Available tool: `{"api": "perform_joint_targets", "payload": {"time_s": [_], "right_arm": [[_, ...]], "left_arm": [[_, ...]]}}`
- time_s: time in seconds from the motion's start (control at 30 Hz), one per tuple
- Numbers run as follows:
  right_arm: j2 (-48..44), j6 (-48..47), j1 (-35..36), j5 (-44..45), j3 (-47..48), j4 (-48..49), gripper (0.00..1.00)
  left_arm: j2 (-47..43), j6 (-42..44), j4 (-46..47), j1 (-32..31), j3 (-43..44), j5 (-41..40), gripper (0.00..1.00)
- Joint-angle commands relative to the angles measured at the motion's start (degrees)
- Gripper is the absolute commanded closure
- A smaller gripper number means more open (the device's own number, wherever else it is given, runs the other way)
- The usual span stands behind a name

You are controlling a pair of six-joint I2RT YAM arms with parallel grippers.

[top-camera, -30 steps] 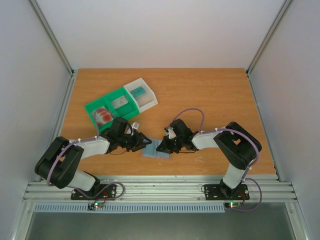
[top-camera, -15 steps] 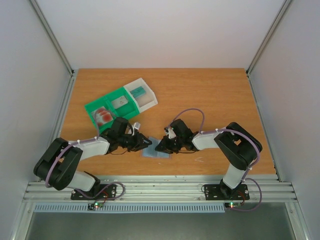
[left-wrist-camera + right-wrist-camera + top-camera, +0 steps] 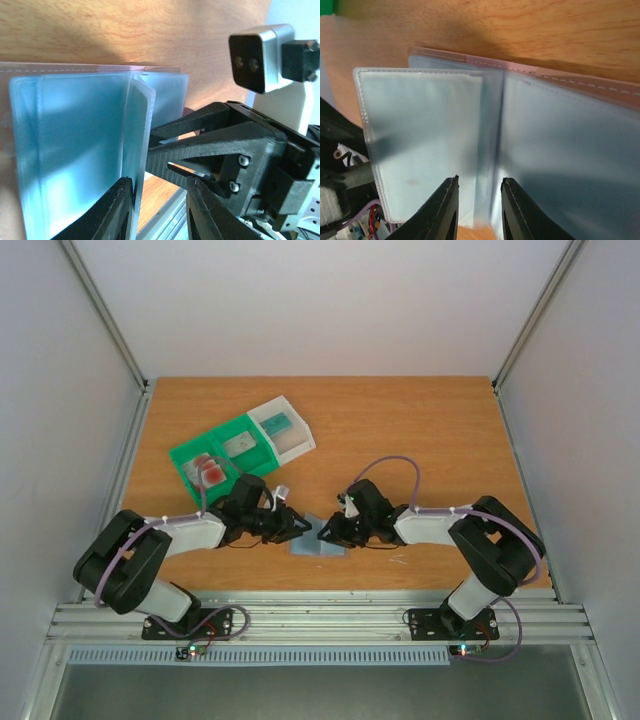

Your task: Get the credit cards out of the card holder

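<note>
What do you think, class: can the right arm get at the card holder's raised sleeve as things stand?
Probably yes. The right gripper is at the card holder, jaws apart beside the raised sleeve, nothing between. The left gripper crowds the opposite side, though.

Setting: robotics lab test cell, purpose-built rig.

Evidence, top view:
- Bare wood-grain table [image 3: 400,420] boxed in by plain white panels [image 3: 320,300] on aluminium frame posts [image 3: 100,310], upper half of frame.
- Left arm [image 3: 180,535] and right arm [image 3: 430,525] bolted to a slotted aluminium rail [image 3: 320,618] along the bottom edge.
- Exposed circuit boards [image 3: 190,650] with lit LEDs beside the bases; loose purple cabling [image 3: 385,462].

Left wrist view, upper right: silver camera module [image 3: 260,57] on the opposing wrist.
</note>
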Motion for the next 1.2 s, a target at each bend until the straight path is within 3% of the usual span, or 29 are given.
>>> {"api": "perform_joint_targets", "payload": {"time_s": [0.0, 0.5, 1.17], "right_arm": [[-4.75, -2.31, -0.03, 4.67, -1.11, -3.81, 0.75], [-18.82, -6.43, -0.81, 17.68, -2.34, -16.89, 0.74], [-23.1, -7.19, -0.83, 18.49, -1.61, -19.72, 0.72]], "left_arm": [[1.88, -0.9, 3.96, -1.12, 2.15, 0.38, 0.68], [4.22, -1.66, 3.14, -6.48, 6.68, -1.82, 0.6], [5.76, -0.48, 1.47, -8.33, 8.76, -2.87, 0.58]]}}
